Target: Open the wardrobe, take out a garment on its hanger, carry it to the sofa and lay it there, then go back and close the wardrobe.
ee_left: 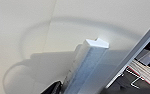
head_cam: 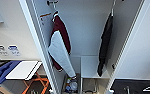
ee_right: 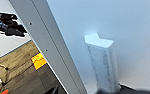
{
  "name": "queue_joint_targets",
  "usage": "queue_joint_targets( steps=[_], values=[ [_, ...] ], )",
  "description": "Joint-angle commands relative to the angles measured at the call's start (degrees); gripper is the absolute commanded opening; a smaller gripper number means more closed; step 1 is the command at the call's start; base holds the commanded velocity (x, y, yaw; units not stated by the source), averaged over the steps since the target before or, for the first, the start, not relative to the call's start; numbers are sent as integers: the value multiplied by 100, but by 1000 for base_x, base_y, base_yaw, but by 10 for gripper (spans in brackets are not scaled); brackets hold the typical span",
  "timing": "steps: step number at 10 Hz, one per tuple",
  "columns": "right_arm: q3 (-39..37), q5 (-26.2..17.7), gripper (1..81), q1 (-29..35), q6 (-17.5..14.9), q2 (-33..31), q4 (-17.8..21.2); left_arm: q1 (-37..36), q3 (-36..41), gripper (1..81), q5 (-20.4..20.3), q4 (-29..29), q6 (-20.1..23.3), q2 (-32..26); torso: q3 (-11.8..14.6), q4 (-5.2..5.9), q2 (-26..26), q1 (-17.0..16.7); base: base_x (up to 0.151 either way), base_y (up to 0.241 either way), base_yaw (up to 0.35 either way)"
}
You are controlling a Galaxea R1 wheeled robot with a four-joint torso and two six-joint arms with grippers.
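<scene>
The wardrobe (head_cam: 91, 32) stands open, its doors swung out to either side and cut off by the picture's edges. Inside, the black garment (head_cam: 105, 42) hangs at the right from a thin white hanger (head_cam: 112, 11) whose hook runs off the top — the rail cannot be made out. At the left hangs a maroon garment with a white panel (head_cam: 59, 45), and small items low in the cabinet are too blurred to name. Each wrist view looks along a white door handle (ee_left: 89, 62) (ee_right: 102, 62) at close range; whether either gripper's fingers are spread or pressed on the handles cannot be told. A blue seat (head_cam: 2, 71) shows left of the wardrobe, beside an orange frame (head_cam: 37, 83).
</scene>
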Motion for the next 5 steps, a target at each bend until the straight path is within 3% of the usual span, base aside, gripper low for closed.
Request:
queue_joint_targets(
  steps=[1, 5],
  values=[
    [539, -394, 811, 260, 121, -197, 162, 153, 1122, 811, 1746, -113, -178, -6, 0, 0, 0, 0, 0, 0, 0],
    [565, -342, 811, 146, 113, -391, 153, 162, 1104, 811, 1746, -113, -178, 99, 2, 0, -11, -17, 0, 0, 0]
  ],
)
